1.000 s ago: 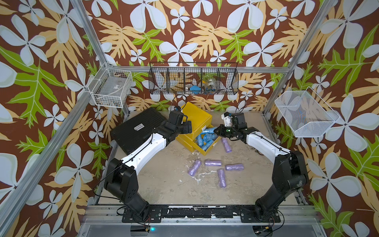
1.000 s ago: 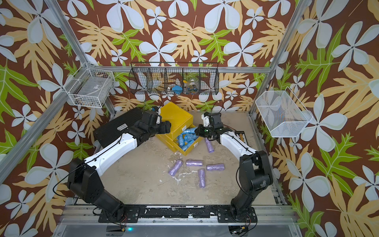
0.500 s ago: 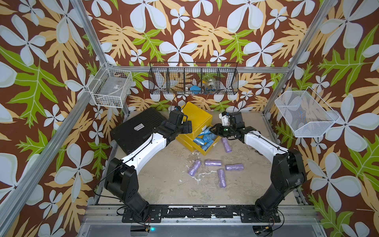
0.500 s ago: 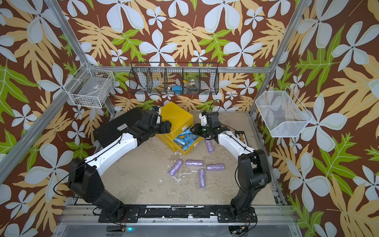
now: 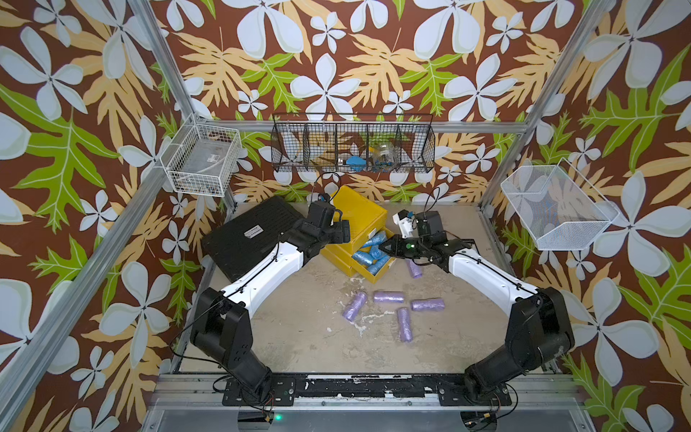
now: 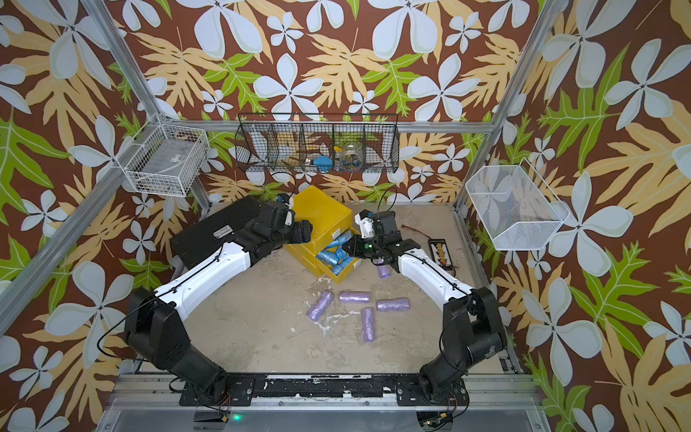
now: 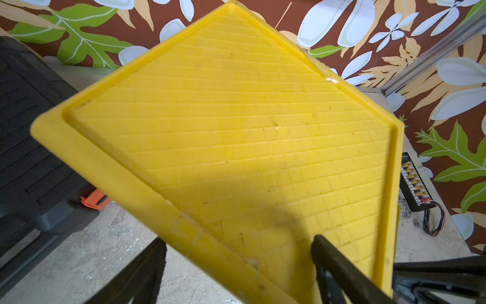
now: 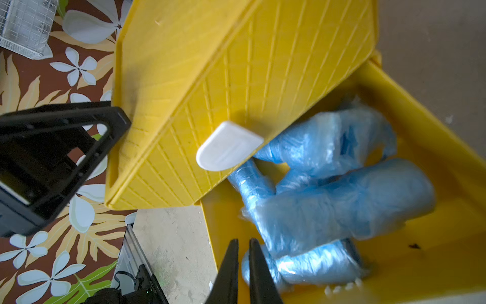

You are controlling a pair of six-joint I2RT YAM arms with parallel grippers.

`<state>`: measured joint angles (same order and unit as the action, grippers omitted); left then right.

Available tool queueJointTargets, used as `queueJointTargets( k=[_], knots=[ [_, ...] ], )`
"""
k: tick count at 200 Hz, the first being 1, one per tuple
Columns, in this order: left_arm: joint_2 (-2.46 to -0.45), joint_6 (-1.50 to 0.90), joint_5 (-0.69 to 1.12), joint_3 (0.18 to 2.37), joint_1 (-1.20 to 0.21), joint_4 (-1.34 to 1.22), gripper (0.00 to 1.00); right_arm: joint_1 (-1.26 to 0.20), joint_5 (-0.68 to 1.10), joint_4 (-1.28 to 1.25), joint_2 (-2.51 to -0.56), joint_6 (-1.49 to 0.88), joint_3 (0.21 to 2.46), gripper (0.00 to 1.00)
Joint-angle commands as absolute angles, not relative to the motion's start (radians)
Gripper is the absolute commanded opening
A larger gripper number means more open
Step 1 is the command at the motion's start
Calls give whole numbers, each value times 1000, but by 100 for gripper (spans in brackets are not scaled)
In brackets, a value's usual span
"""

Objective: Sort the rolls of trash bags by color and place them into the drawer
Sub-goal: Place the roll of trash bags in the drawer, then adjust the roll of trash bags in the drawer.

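Right claw [image 8: 243, 240]: we see it almost closed and empty, at the drawer [image 8: 447, 237] edge.
Blue rolls [image 8: 342, 205]: we see them lying inside the open drawer.
Left claw [image 7: 236, 238]: wide, over the cabinet [image 7: 236, 118] top.
Lilac rolls [image 5: 389, 297]: we count five on the table [image 5: 299, 329].

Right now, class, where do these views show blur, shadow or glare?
Left wrist view: yellow drawer cabinet blurred at its near corner, soft shadow across top. Right wrist view: blue trash-bag rolls smeared, glare on the film. Both top views: sharp, evenly lit.
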<state>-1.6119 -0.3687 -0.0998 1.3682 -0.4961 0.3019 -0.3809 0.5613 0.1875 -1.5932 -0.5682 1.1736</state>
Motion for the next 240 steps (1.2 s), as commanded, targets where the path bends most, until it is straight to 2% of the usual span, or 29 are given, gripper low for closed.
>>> queueJointTargets(
  k=[1, 26, 69, 92, 127, 178, 198, 240],
  knots=[
    [-1612, -351, -66, 1371, -495, 330, 88, -387, 557, 172, -1606, -565, 1161, 13],
    [-1613, -350, -64, 1370, -495, 330, 88, -387, 533, 194, -1654, -542, 1176, 13],
    [-1619, -351, -65, 1368, -495, 332, 88, -384, 330, 306, -1722, -468, 1270, 13],
    [-1617, -350, -63, 1370, -495, 331, 88, -374, 288, 325, -1730, -460, 1287, 14],
    [-1622, -351, -61, 1378, -494, 334, 88, -373, 374, 284, -1680, -466, 1272, 17],
    [-1633, -354, -54, 1392, -494, 339, 87, -365, 417, 289, -1524, -474, 1285, 30],
    [-1631, -354, -52, 1399, -494, 342, 87, -321, 421, 308, -1478, -458, 1258, 28],
    [-1632, -354, -45, 1405, -494, 347, 86, -196, 446, 274, -1445, -427, 1078, 15]
  ],
)
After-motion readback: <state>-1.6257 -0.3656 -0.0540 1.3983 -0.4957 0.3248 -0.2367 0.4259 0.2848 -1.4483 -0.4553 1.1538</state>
